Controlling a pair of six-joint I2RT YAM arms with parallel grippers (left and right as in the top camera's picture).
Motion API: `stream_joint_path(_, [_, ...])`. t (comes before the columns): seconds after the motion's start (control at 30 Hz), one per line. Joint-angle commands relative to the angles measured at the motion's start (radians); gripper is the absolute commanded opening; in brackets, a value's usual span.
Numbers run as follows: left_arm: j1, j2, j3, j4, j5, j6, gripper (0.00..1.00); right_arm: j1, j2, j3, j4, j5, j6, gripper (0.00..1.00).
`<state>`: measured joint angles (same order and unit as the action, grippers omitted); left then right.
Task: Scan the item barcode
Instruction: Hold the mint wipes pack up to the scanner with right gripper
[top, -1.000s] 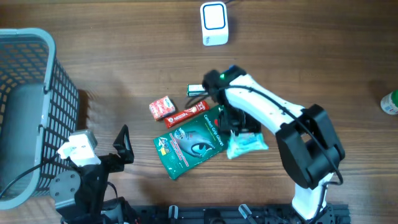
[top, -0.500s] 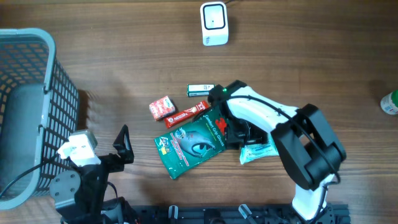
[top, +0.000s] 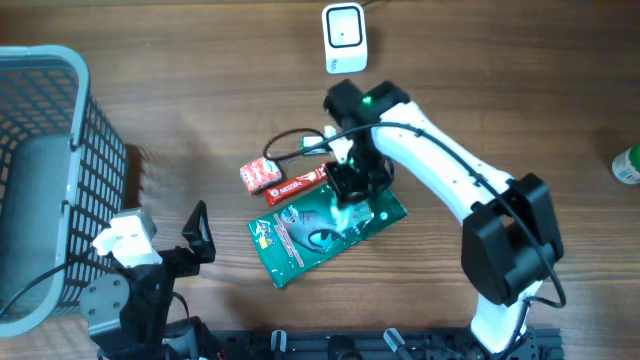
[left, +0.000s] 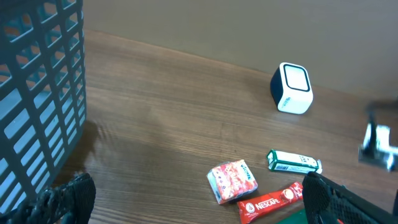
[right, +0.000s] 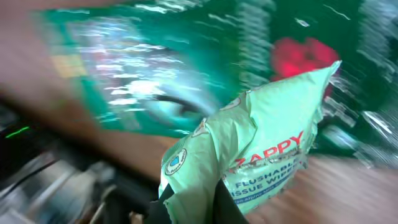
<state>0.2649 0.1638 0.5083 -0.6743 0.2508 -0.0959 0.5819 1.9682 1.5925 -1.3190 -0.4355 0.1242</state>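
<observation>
Though apart from scanner (top: 345, 38), 3 small packets (top: 296, 185) beside green pouch (top: 300, 236).

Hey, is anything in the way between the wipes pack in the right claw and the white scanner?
Nothing visible. The right claw holds the wipes pack above the green pouch; only a small box lies flat on the table toward the scanner.
</observation>
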Motion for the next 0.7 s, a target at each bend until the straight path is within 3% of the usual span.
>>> stream_joint_path(0.0, [0.006, -0.005, -0.002, 0.003, -0.005, -0.01, 1.0, -0.076, -0.021, -0.002, 0.087, -0.457, -0.311, 0.04])
stream_joint_path(0.1, [0.006, -0.005, -0.002, 0.003, -0.006, -0.01, 1.0, -0.142, -0.02, -0.003, 0.125, -0.723, -0.589, 0.04])
stream_joint_path(0.17, [0.006, -0.005, -0.002, 0.003, -0.005, -0.01, 1.0, -0.15, -0.02, -0.003, 0.137, -0.797, -0.793, 0.04])
stream_joint_path(0.23, [0.006, -0.005, -0.002, 0.003, -0.005, -0.01, 1.0, -0.151, -0.02, -0.003, 0.193, -0.921, -0.885, 0.04])
stream_joint_path(0.33, [0.006, -0.005, -0.002, 0.003, -0.005, -0.01, 1.0, -0.15, -0.02, -0.003, 0.279, -1.033, -0.88, 0.04])
stream_joint_path(0.67, [0.006, -0.005, -0.002, 0.003, -0.005, -0.01, 1.0, -0.151, -0.02, -0.004, 0.3, -1.093, -0.847, 0.04])
